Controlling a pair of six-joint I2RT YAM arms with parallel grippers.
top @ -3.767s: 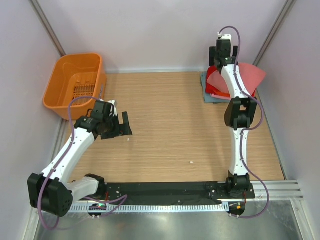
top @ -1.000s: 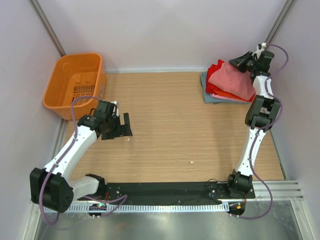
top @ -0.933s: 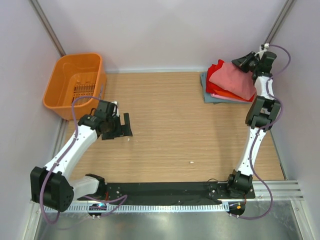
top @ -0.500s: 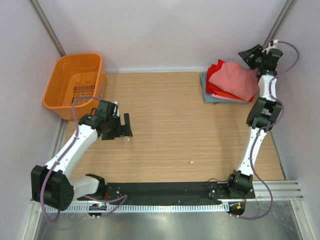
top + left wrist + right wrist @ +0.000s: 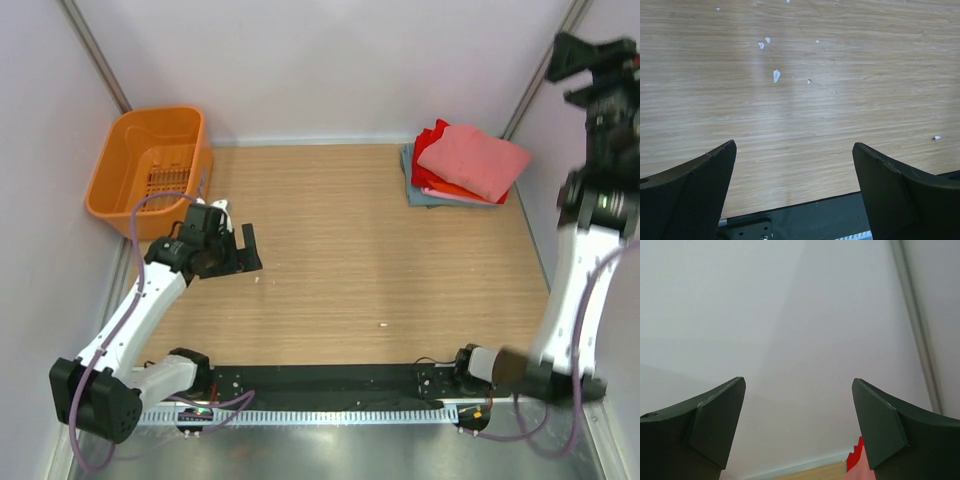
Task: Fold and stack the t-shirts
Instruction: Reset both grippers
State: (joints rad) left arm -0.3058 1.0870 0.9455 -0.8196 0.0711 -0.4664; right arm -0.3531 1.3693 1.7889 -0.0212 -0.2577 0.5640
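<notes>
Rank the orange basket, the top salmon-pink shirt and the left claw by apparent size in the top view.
1. The orange basket, largest.
2. The salmon-pink shirt, clearly smaller than the basket.
3. The left claw, smallest, even though it hangs above the table, nearer the camera.

the desk (image 5: pixel 380 250) is open wood across its middle, with room to pass from either side. the orange basket (image 5: pixel 150 165) blocks the far left corner, and the stack of t-shirts (image 5: pixel 465 165) blocks the far right one. the left gripper (image 5: pixel 238 235) hangs just in front of the basket. the right gripper (image 5: pixel 590 60) is high by the right wall, apart from the stack.
</notes>
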